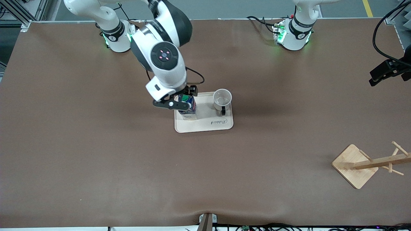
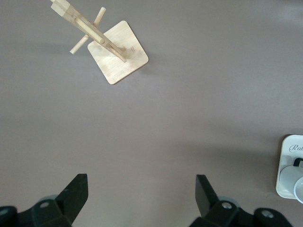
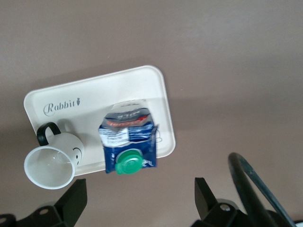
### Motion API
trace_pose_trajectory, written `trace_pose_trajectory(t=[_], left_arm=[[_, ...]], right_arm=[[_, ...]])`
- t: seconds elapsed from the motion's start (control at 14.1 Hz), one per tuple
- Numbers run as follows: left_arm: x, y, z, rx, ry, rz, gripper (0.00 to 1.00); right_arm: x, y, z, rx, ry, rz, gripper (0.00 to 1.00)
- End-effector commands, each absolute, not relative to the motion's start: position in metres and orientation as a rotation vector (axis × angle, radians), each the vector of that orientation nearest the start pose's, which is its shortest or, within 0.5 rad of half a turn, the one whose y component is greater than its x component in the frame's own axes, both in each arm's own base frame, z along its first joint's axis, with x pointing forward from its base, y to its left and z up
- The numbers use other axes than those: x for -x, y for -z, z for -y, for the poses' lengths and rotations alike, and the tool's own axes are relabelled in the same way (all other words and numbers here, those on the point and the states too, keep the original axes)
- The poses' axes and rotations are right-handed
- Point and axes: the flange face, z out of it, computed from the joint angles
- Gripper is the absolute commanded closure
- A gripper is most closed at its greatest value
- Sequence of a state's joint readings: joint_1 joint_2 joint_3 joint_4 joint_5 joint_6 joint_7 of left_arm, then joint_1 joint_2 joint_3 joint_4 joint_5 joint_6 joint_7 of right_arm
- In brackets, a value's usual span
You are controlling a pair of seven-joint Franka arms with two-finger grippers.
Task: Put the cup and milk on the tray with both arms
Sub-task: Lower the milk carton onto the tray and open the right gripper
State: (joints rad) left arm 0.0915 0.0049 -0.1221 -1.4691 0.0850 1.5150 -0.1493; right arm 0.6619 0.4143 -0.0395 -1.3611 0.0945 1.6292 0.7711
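The cream tray (image 1: 207,125) lies mid-table. The milk carton (image 1: 188,110) stands upright on the tray's end toward the right arm. The white cup (image 1: 222,97) stands upright on the tray's other end, its black handle toward the front camera. My right gripper (image 1: 178,100) hovers over the milk's top, open and empty. In the right wrist view its fingers (image 3: 75,198) spread wide above the milk (image 3: 128,137), cup (image 3: 49,165) and tray (image 3: 94,90). My left gripper (image 2: 142,189) is open and empty high over bare table. It sees the tray's edge (image 2: 285,161) and the cup (image 2: 298,182).
A wooden rack with a square base (image 1: 354,165) stands near the front camera at the left arm's end, also in the left wrist view (image 2: 118,56). My black left gripper with cable (image 1: 387,70) hangs high at that table edge. A black cable (image 3: 251,184) loops by the right wrist.
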Motion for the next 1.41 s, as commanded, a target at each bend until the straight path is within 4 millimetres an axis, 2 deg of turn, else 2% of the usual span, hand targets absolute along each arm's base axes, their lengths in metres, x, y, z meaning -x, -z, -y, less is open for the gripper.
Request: trace_pose_trajectory(t=[0.0, 0.14, 0.28, 0.42, 0.71, 0.85, 0.92, 1.13, 1.2, 1.34], left_arm=[[-0.546, -0.669, 0.011, 3.065, 0.099, 0.156, 0.0], [-0.546, -0.67, 0.012, 3.066, 0.103, 0.154, 0.0], [-0.547, -0.67, 0.012, 3.067, 0.108, 0.154, 0.0], [-0.548, -0.669, 0.013, 3.067, 0.111, 0.153, 0.0], [-0.55, -0.671, 0.014, 3.072, 0.141, 0.152, 0.0], [-0.549, -0.673, 0.014, 3.067, 0.144, 0.155, 0.0], [-0.548, -0.674, 0.013, 3.062, 0.146, 0.157, 0.0], [-0.55, -0.671, 0.013, 3.06, 0.142, 0.16, 0.0], [-0.549, -0.673, 0.013, 3.061, 0.144, 0.16, 0.0], [-0.544, -0.678, 0.013, 3.059, 0.147, 0.159, 0.0]], right_arm=[[-0.562, -0.515, -0.329, 3.126, -0.236, -0.259, 0.0], [-0.58, -0.53, -0.276, 3.113, -0.231, -0.206, 0.0], [-0.587, -0.552, -0.24, 3.108, -0.175, -0.187, 0.0], [-0.598, -0.567, -0.19, 3.117, -0.125, -0.118, 0.0], [-0.596, -0.579, -0.102, 3.142, -0.104, 0.024, 0.0], [-0.597, -0.588, -0.048, 3.138, -0.089, 0.084, 0.0], [-0.594, -0.592, -0.028, 3.134, -0.082, 0.125, 0.0], [-0.579, -0.595, 0.022, 3.128, -0.085, 0.12, 0.0], [-0.57, -0.596, 0.033, 3.128, -0.078, 0.096, 0.0], [-0.55, -0.616, 0.037, 3.13, -0.04, 0.07, 0.0]])
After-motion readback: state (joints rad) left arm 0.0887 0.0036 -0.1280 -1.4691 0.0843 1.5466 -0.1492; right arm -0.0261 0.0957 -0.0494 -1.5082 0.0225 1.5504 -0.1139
